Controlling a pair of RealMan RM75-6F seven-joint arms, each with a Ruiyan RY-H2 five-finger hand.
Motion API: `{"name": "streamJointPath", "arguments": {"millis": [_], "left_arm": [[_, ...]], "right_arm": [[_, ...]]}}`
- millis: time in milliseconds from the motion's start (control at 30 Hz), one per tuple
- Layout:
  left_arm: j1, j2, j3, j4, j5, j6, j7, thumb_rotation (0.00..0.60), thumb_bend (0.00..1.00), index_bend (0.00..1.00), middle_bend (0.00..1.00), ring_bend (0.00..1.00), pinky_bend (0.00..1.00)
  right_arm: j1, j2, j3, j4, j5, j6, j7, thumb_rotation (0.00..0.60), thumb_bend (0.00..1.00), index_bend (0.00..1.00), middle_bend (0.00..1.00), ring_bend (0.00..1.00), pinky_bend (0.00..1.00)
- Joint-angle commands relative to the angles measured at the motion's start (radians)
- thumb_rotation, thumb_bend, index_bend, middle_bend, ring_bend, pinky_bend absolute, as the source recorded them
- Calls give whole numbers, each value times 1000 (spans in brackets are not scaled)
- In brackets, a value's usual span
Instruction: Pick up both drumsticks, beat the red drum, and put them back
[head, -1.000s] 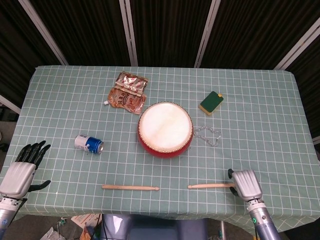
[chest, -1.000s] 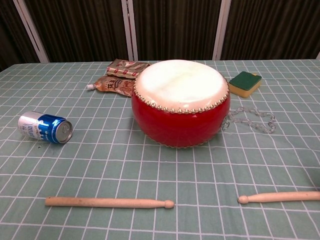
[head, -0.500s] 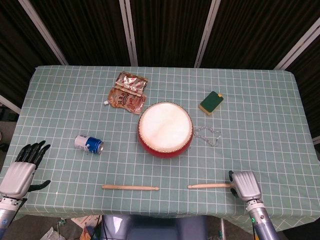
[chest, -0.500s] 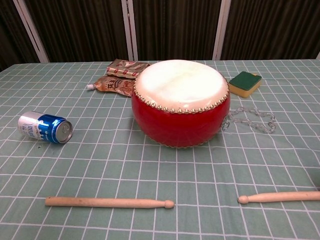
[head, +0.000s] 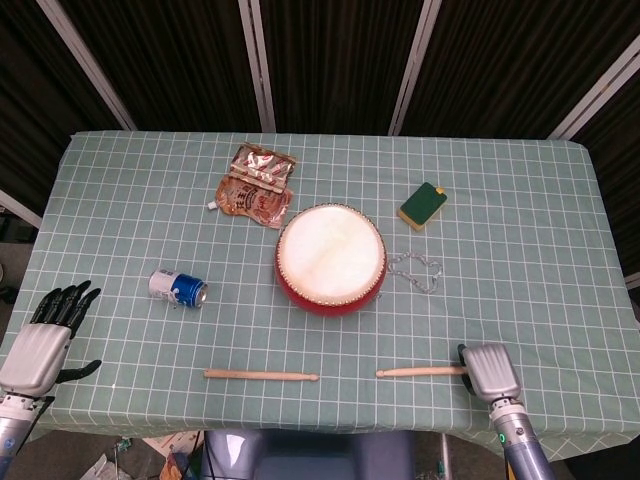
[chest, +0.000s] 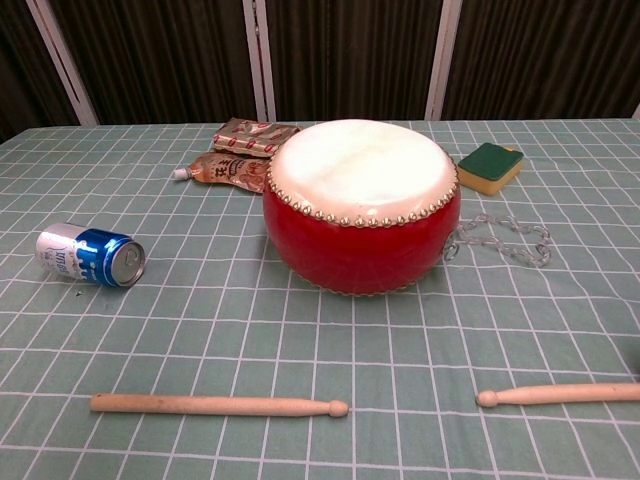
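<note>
The red drum (head: 330, 258) with its white skin stands mid-table, also large in the chest view (chest: 360, 205). Two wooden drumsticks lie on the cloth near the front edge: the left drumstick (head: 260, 376) (chest: 218, 405) and the right drumstick (head: 420, 372) (chest: 558, 394). My left hand (head: 40, 345) hovers off the table's front left corner, fingers spread, holding nothing, far from the left drumstick. My right hand (head: 488, 370) sits back-up over the right drumstick's butt end. Its fingers are hidden beneath it, so any hold on the stick is unseen.
A blue can (head: 178, 287) lies on its side left of the drum. Foil pouches (head: 256, 184) sit behind the drum, a green-yellow sponge (head: 422, 205) at back right, and a metal chain (head: 414, 270) beside the drum's right. The table's front edge is close to both hands.
My right hand has slid slightly back toward the table's front edge. The drumsticks, drum and left hand have stayed put.
</note>
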Motion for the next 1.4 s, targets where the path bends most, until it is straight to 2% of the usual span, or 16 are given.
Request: {"name": "streamJointPath", "arguments": {"millis": [33, 233, 300, 500, 567, 767, 1000, 1100, 1200, 1233, 1300, 1400], "left_arm": [[0, 0, 0, 0, 0, 1, -1, 600, 0, 0, 0, 0, 49], [0, 0, 0, 0, 0, 1, -1, 600, 0, 0, 0, 0, 49], [0, 0, 0, 0, 0, 1, 0, 600, 0, 0, 0, 0, 49], [0, 0, 0, -2, -1, 1, 2, 600, 0, 0, 0, 0, 49], [0, 1, 1, -2, -1, 0, 2, 600, 0, 0, 0, 0, 49], [0, 2, 1, -4, -2, -2, 2, 600, 0, 0, 0, 0, 51], [0, 3, 3, -14, -4, -5, 7, 600, 0, 0, 0, 0, 77], [-2, 3, 4, -24, -4, -9, 18, 600, 0, 0, 0, 3, 90], [-5, 1, 2, -39, -4, -12, 37, 600, 2, 23, 42, 60, 153], [-6, 0, 1, -46, -3, -13, 45, 600, 7, 42, 84, 103, 197], [-10, -7, -2, -63, 0, -13, 74, 600, 31, 87, 201, 219, 314], [-22, -24, -11, -84, -1, -23, 134, 600, 77, 169, 442, 465, 542]], "right_arm": [[4, -2, -4, -2, 11, 0, -12, 600, 345, 532, 1000, 1000, 1000], [8, -3, -8, -2, 19, 6, -18, 600, 394, 544, 1000, 1000, 1000], [9, -2, -9, -4, 20, 9, -17, 600, 439, 593, 1000, 1000, 1000], [12, 11, -6, -22, 23, 17, 6, 600, 587, 866, 1000, 1000, 1000], [14, 24, -2, -46, 23, 18, 27, 600, 613, 911, 1000, 1000, 1000], [16, 86, 7, -144, -8, 36, 81, 600, 645, 947, 1000, 1000, 1000], [-7, 259, -25, -337, -103, 80, 183, 600, 651, 955, 1000, 1000, 1000], [-10, 308, -37, -356, -125, 74, 242, 600, 651, 957, 1000, 1000, 1000], [-11, 328, -42, -355, -131, 64, 300, 600, 652, 958, 1000, 1000, 1000], [-10, 332, -42, -353, -130, 59, 316, 600, 651, 958, 1000, 1000, 1000], [-7, 342, -42, -353, -134, 51, 341, 600, 651, 958, 1000, 1000, 1000], [-5, 352, -40, -357, -147, 52, 365, 600, 651, 958, 1000, 1000, 1000]]}}
